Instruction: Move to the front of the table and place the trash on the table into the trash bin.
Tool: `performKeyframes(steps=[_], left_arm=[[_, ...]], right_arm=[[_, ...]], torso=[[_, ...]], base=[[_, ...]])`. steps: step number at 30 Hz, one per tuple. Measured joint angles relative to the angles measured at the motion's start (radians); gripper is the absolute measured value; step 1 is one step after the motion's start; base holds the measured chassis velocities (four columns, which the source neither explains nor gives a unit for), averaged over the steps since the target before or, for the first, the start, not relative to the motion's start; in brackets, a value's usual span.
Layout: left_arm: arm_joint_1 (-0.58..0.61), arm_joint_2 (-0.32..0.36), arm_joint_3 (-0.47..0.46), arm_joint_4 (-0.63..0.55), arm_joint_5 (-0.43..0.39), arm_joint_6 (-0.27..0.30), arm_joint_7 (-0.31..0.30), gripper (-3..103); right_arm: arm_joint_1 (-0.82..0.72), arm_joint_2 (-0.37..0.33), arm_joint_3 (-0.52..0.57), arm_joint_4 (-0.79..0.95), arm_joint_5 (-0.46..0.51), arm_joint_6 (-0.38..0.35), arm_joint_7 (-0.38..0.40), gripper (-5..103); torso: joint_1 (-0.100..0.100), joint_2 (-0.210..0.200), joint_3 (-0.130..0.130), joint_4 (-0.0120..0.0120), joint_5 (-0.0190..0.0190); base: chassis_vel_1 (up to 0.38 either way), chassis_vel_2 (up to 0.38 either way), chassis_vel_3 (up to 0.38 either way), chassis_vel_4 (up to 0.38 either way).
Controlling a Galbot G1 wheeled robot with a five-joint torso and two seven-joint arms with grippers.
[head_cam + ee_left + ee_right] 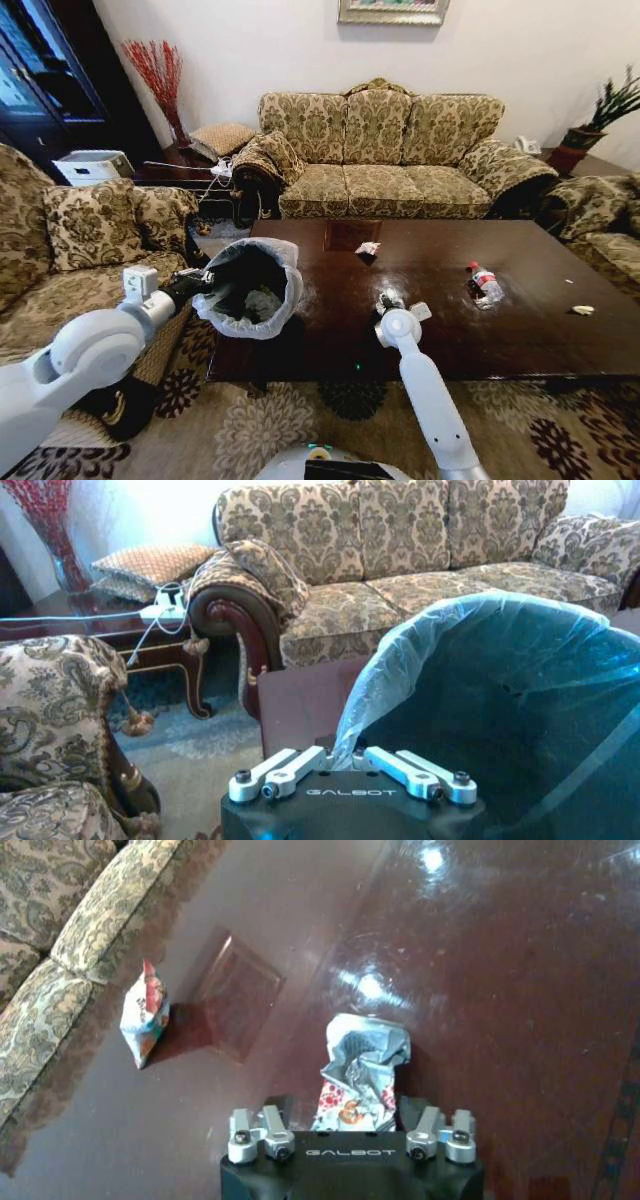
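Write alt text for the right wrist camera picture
The right gripper is closing on a crumpled wrapper just above the glossy dark table. A second small wrapper lies beside the table's square inlay, near the sofa.

You see white, rounded arm shells, and each pincer has silver finger links on a black, GALBOT-marked mount.

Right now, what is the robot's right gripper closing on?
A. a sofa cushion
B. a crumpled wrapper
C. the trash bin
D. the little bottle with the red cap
B. In the right wrist view the right gripper is closing its fingers on a crumpled wrapper above the table; the bottle lies apart on the table, and the left gripper holds the trash bin.
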Motion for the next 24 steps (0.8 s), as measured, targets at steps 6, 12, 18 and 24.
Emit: performKeyframes(steps=[6, 12, 18, 24], left_arm=[[-0.002, -0.001, 0.002, 0.003, 0.0, -0.009, -0.002, 2], [-0.006, -0.007, 0.014, 0.011, 0.01, -0.02, -0.005, 2], [-0.007, 0.001, 0.006, 0.009, -0.004, -0.014, -0.013, 2], [-0.006, 0.02, -0.008, -0.001, -0.044, 0.021, -0.031, 2]], right_arm=[[-0.004, 0.0, -0.008, 0.001, -0.003, -0.001, 0.002, 44], [-0.02, 0.0, -0.011, 0.023, -0.013, -0.001, 0.004, 27], [-0.062, -0.003, -0.052, 0.188, -0.26, 0.025, -0.049, 8], [-0.104, -0.06, -0.152, 0.561, -0.41, -0.062, -0.404, 2]], torso=[[0.0, 0.0, 0.0, 0.0, 0.0001], [0.0, 0.0, 0.0, 0.0, -0.0001], [0.0, 0.0, 0.0, 0.0, -0.0001], [0.0, 0.0, 0.0, 0.0001, -0.0007]], base=[[0.0, 0.0, 0.0, 0.0], [0.0, 0.0, 0.0, 0.0], [0.0, 0.0, 0.0, 0.0], [0.0, 0.0, 0.0, 0.0]])
